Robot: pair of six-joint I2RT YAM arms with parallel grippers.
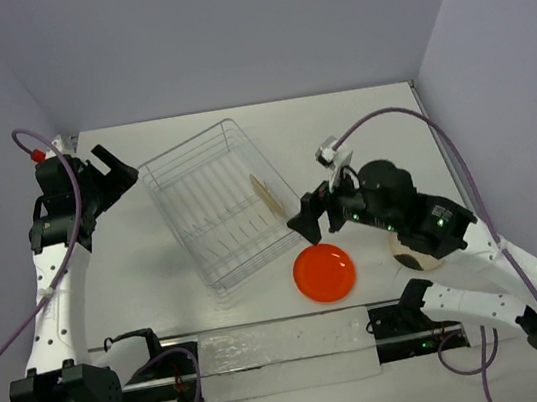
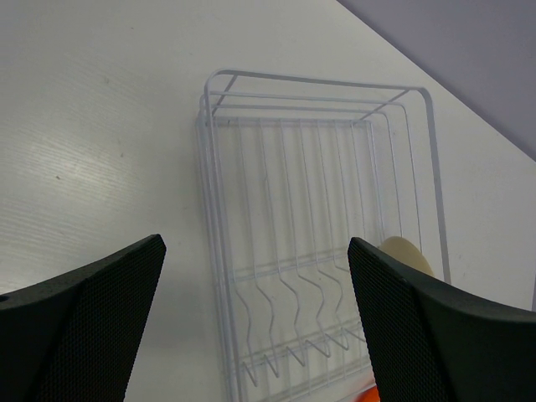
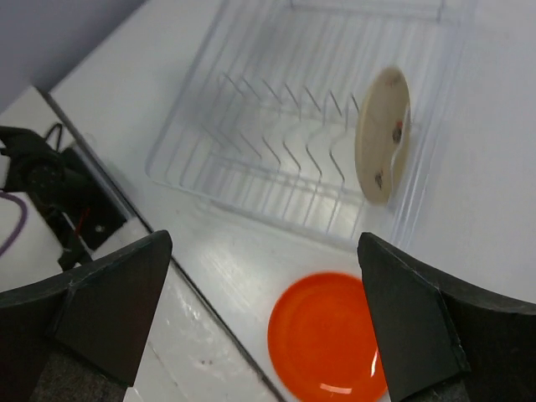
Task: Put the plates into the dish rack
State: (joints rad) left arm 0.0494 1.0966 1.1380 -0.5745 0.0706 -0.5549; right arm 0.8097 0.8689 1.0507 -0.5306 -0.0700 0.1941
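Two arms built of white shells and black joints: the left arm (image 1: 54, 304) along the frame's left edge, the right arm (image 1: 481, 306) at lower right. A lilac cable (image 1: 72, 190) loops over each; a red cap (image 1: 36, 154) sits at upper left. Green lights (image 1: 440, 220) dot the right arm. Left fingers (image 2: 92, 327) are black, mesh-textured wedges.

The table (image 1: 129, 282) is viewed from above and behind the arm bases (image 1: 65, 393) by the top camera. The rack (image 2: 318, 81) is looked down on closely from the left wrist, and from the other side by the right wrist. The rack and its beige plate (image 3: 381, 134) are shared by all three views.
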